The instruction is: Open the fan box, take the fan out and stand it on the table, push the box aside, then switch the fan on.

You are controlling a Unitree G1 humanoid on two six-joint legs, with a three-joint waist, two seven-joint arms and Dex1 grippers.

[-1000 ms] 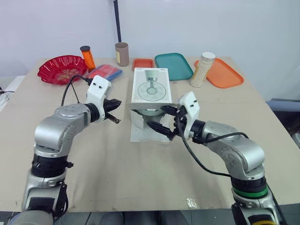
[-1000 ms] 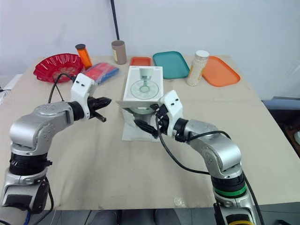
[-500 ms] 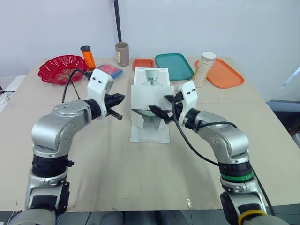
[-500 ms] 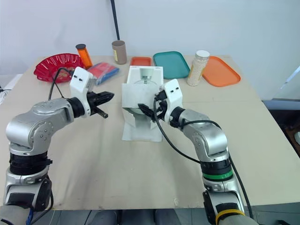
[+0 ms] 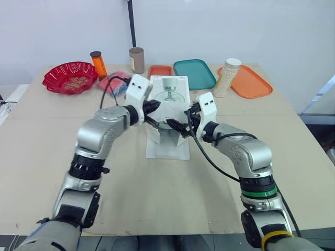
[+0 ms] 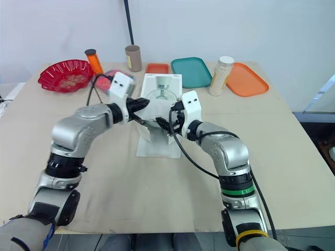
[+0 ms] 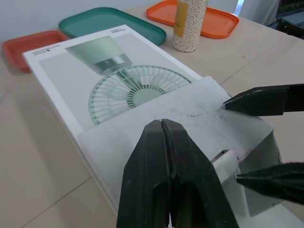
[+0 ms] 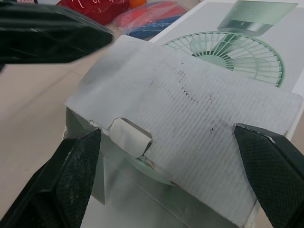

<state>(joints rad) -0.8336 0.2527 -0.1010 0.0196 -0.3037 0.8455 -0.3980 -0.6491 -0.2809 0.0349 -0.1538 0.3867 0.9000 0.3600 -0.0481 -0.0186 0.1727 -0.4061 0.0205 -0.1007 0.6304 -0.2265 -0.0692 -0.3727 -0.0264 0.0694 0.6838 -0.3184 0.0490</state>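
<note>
Looking down from my head, the fan box [image 5: 168, 97] lies printed face up at the middle of the tabletop [image 5: 157, 193]. My left pincer [image 5: 156, 111] and right pincer [image 5: 183, 119] meet at its near end.

Along my left wrist, that pincer is clenched, tips pressed together just over the box's grey flap [image 7: 199, 111], gripping nothing I can see.

Along my right wrist, that pincer is released, its fingers [image 8: 78, 175] spread wide to either side of the flap.
</note>
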